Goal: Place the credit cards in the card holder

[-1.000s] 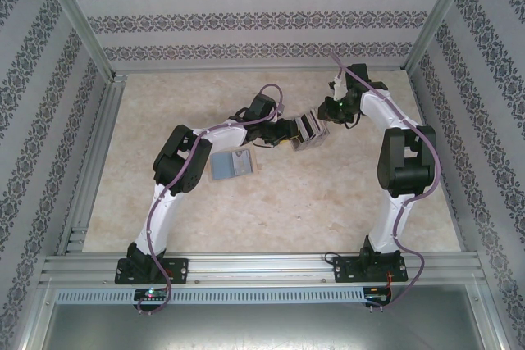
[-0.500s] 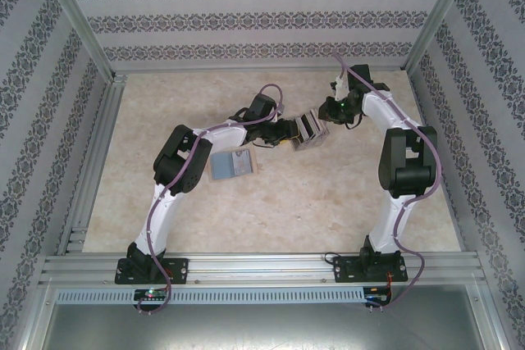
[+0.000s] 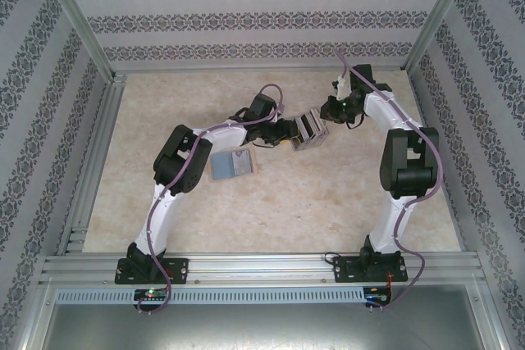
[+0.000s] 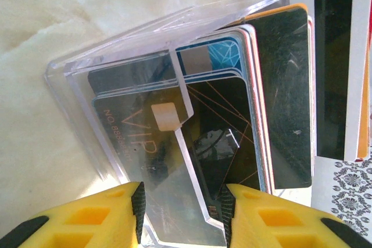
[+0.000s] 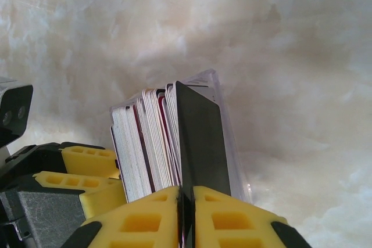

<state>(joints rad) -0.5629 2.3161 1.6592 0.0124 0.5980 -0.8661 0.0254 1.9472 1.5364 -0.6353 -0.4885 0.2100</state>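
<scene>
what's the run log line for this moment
left pincer: shut on card holder | right pincer: closing on black card | black card: between stacked cards and holder wall | waiting: loose card on table

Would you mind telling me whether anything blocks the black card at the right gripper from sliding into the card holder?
Nothing visible does: the black card, not yet pinched by the right gripper, sits between the stacked cards and the clear wall of the card holder.

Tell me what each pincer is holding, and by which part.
The left pincer grips the clear plastic card holder by its near end. The right pincer is still closing on a thin black card at its near edge.
</scene>
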